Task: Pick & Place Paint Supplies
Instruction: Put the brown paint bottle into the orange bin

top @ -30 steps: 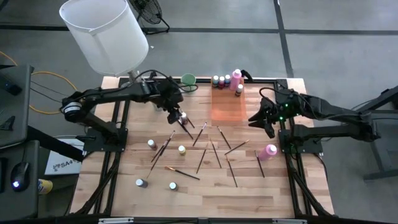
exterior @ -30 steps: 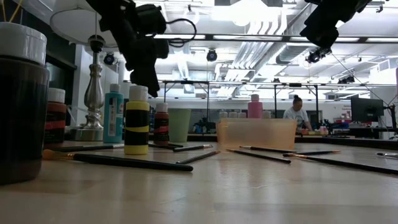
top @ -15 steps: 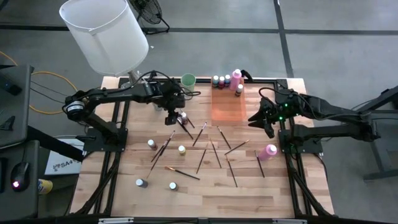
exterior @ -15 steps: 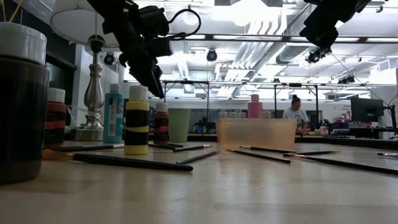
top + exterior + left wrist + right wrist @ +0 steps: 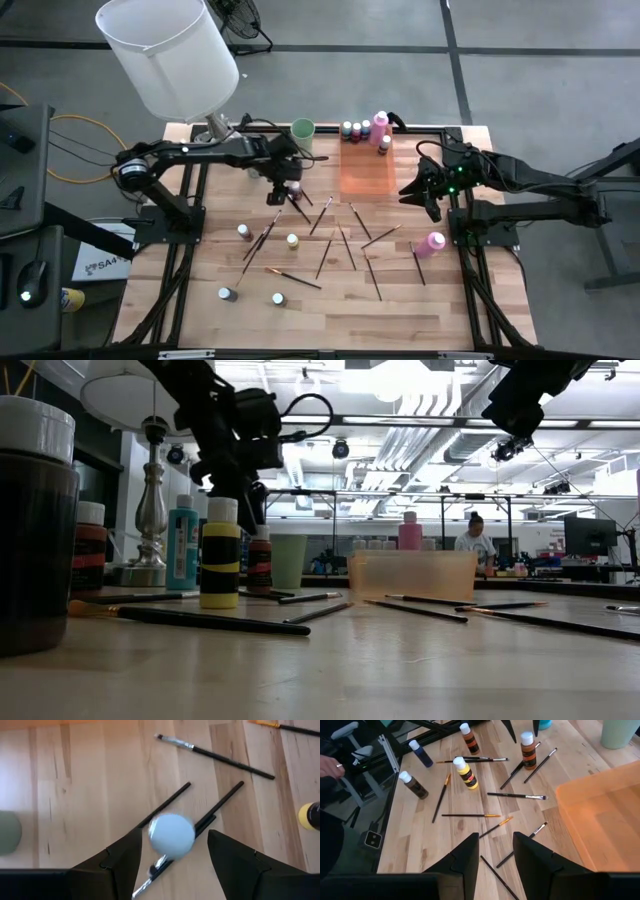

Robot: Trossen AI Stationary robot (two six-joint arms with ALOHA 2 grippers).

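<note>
My left gripper [image 5: 284, 180] hangs open over a brown, pale-capped paint bottle [image 5: 295, 188] that stands on the table. In the left wrist view its fingers stand on either side of the cap [image 5: 171, 836] without touching it. My right gripper [image 5: 428, 195] waits slightly open in the air beside the orange tray [image 5: 367, 170]. More small bottles [image 5: 464, 772] stand about the table. Thin dark paintbrushes [image 5: 322, 213] lie scattered over its middle, and a pink bottle [image 5: 435, 241] lies near the right edge.
The large white lampshade [image 5: 170, 55] on its silver base [image 5: 152, 510] stands at the far left corner. A green cup [image 5: 303, 129] and a row of bottles [image 5: 365, 128] line the far edge. A person [image 5: 476, 540] is in the room behind.
My left gripper has tipped and turned over the brown bottle, but still points down at a slant, and has sunk a little toward it. My right arm has kept still.
</note>
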